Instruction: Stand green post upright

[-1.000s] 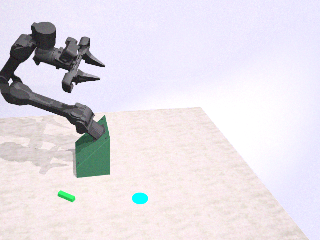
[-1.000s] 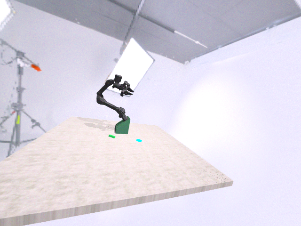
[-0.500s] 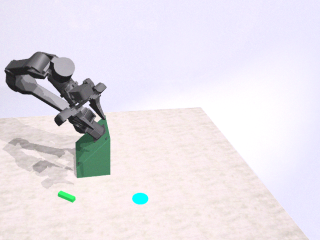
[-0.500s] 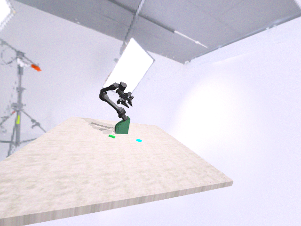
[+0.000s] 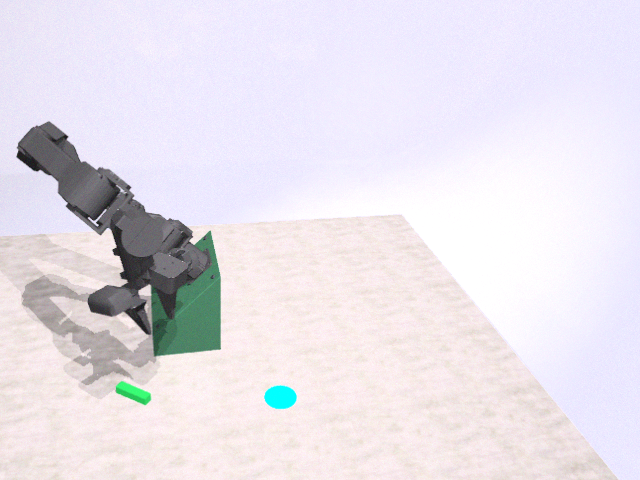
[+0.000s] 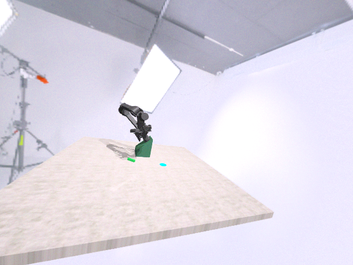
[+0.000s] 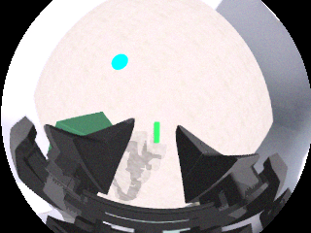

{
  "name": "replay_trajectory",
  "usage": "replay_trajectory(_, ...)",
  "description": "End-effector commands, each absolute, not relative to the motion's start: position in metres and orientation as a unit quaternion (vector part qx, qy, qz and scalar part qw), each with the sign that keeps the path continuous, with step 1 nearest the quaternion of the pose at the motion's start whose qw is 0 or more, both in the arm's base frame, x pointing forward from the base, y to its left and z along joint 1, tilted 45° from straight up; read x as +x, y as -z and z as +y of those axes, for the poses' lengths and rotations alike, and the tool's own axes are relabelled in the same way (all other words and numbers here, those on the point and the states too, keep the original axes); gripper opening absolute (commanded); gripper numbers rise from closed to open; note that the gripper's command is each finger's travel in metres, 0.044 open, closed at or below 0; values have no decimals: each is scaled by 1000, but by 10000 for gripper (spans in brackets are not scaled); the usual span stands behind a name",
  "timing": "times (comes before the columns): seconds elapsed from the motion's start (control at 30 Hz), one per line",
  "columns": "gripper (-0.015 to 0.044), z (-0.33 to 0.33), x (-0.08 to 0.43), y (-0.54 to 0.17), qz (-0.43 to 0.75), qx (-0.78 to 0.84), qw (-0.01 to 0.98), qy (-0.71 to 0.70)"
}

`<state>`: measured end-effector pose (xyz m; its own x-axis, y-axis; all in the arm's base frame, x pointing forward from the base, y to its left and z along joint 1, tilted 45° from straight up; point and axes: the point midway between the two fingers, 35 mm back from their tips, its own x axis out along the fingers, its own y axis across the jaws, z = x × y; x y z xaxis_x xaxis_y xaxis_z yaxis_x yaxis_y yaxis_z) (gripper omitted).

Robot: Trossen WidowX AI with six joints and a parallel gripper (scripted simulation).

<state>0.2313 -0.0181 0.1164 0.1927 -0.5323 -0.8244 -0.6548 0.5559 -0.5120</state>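
Note:
The green post (image 5: 133,393) (image 6: 130,159) (image 7: 156,132) lies on its side on the table. The cyan circle (image 5: 280,397) (image 6: 162,164) (image 7: 120,61) is a flat disc on the table, to the right of the post in the top and exterior views, with nothing on it. My gripper (image 5: 161,326) (image 7: 155,124) is open and empty, fingers pointing down, above the table and behind the post in the top view. In the wrist view the post shows between the two fingertips but well below them, lengthwise along the view.
A dark green wedge-shaped base block (image 5: 199,320) (image 6: 145,149) (image 7: 92,122) carries the arm and stands close beside the gripper, behind the post and the circle. The pale table (image 5: 387,335) (image 6: 128,199) has its right edge beyond the circle. The arm's shadow falls near the post.

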Motion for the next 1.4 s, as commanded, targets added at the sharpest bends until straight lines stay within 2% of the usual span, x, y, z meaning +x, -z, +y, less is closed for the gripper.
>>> replay_trajectory(0.0, 232, -56, 220, -104, 677, -500, 539, -36)
replay_trajectory(0.17, 232, -82, 208, -97, 710, -516, 479, -33)
replay_trajectory(0.47, 232, -86, 210, -92, 710, -515, 480, -34)
replay_trajectory(0.87, 232, -161, 208, -17, 710, -516, 479, -33)
replay_trajectory(1.1, 232, -165, 207, -13, 710, -517, 478, -32)
replay_trajectory(1.37, 23, -165, 207, -13, 710, -517, 478, -32)
